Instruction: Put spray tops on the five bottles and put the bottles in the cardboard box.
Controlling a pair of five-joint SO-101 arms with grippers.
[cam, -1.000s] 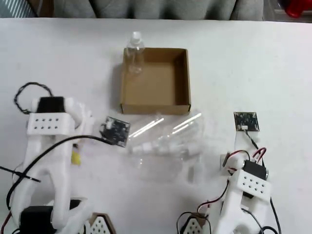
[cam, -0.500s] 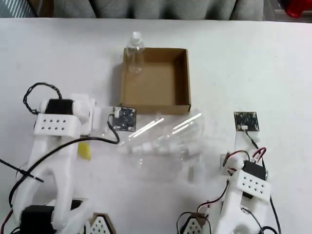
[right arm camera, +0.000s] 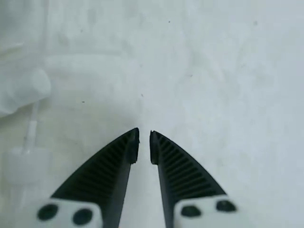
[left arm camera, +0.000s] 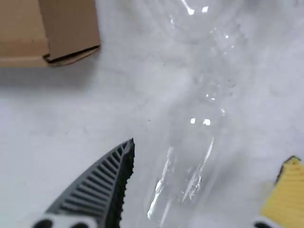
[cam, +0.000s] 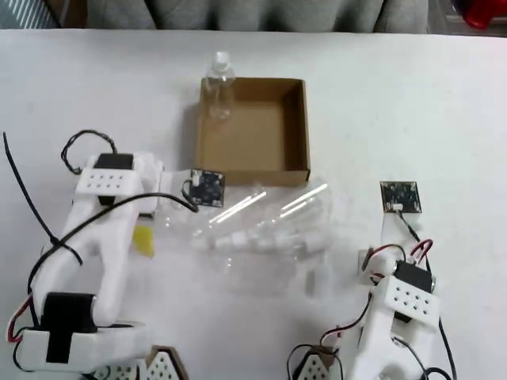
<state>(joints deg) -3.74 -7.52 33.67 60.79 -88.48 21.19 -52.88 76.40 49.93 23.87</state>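
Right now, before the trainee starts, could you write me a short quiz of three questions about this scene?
1. True or false: the right gripper holds a bottle.
2. Where does the upright bottle stand? A at a far corner of the cardboard box; B beside the right gripper; C in front of the box.
3. What lies between the left gripper's open fingers?
Key: 1 false; 2 A; 3 a clear bottle.

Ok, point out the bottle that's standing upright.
The bottle at the far left corner of the cardboard box, white spray top on; the other bottles lie on their sides in front of it.
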